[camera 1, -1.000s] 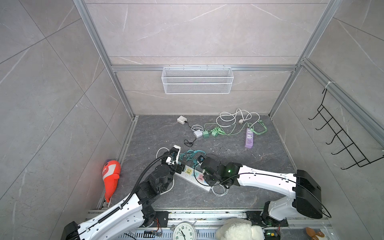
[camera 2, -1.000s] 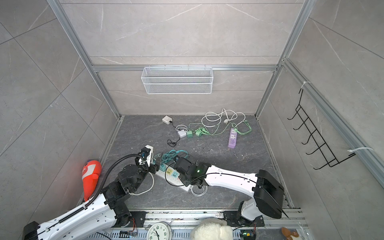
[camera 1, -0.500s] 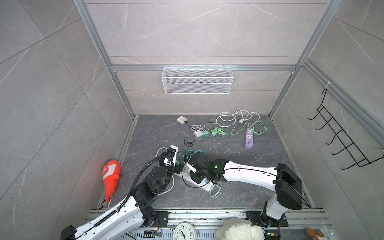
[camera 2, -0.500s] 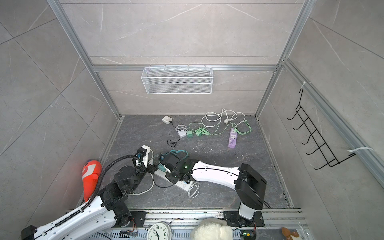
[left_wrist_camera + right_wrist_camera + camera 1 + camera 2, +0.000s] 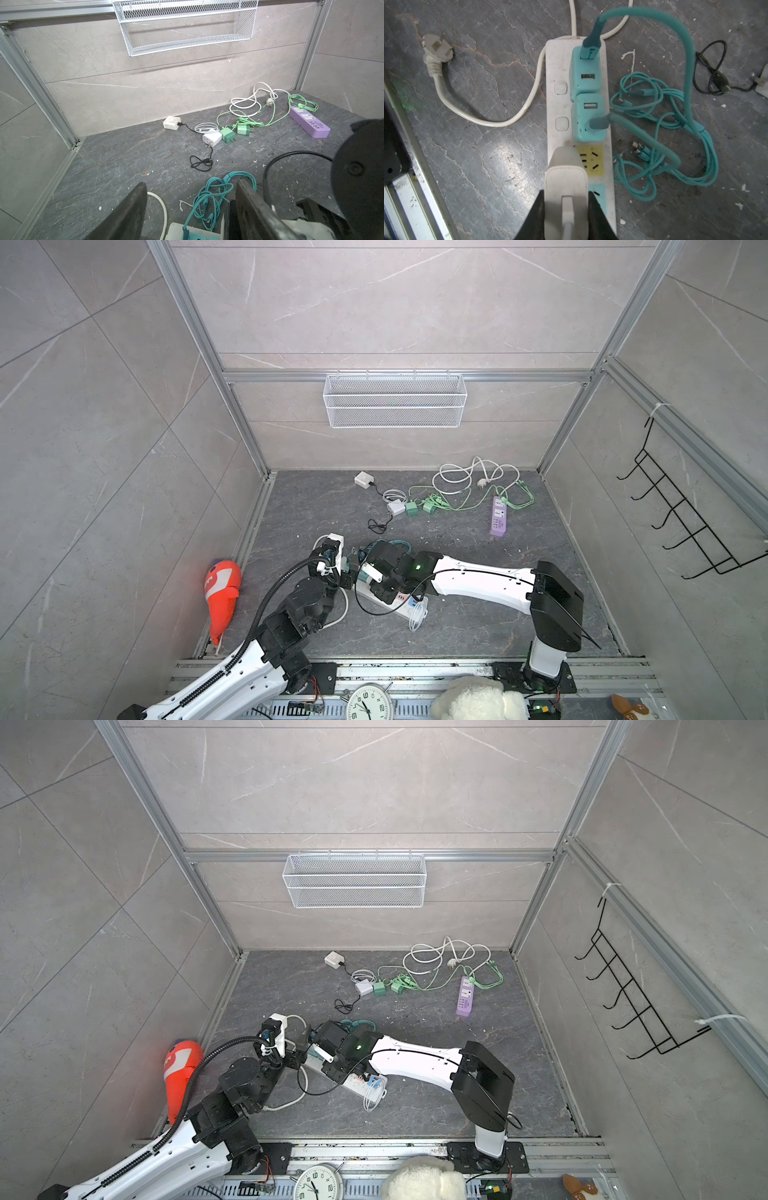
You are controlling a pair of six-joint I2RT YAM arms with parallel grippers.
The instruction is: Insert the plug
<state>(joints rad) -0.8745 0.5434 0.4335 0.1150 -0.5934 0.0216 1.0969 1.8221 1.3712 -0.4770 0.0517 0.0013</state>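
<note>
1. Two power strips: a long white plastic strip (image 5: 553, 108) and a purple plastic strip (image 5: 309, 122).
2. Two turquoise USB charger blocks (image 5: 585, 70).
3. Two green charger blocks (image 5: 228, 134).
4. Three white chargers: a rounded white charger (image 5: 565, 180), a flat white charger (image 5: 212, 139) next to the green ones, and a white cube charger (image 5: 171, 123) with a black lead.
5. Two white mains plugs: a white plug by the white strip (image 5: 437, 48) and a white plug among the far cords (image 5: 270, 101).
6. One white wire-mesh basket (image 5: 395, 400).
7. One black wire hook rack (image 5: 682, 499).
8. One orange-red tapered object (image 5: 222, 593).
9. One round white clock (image 5: 368, 701).
10. One white plush toy (image 5: 473, 699).
</note>
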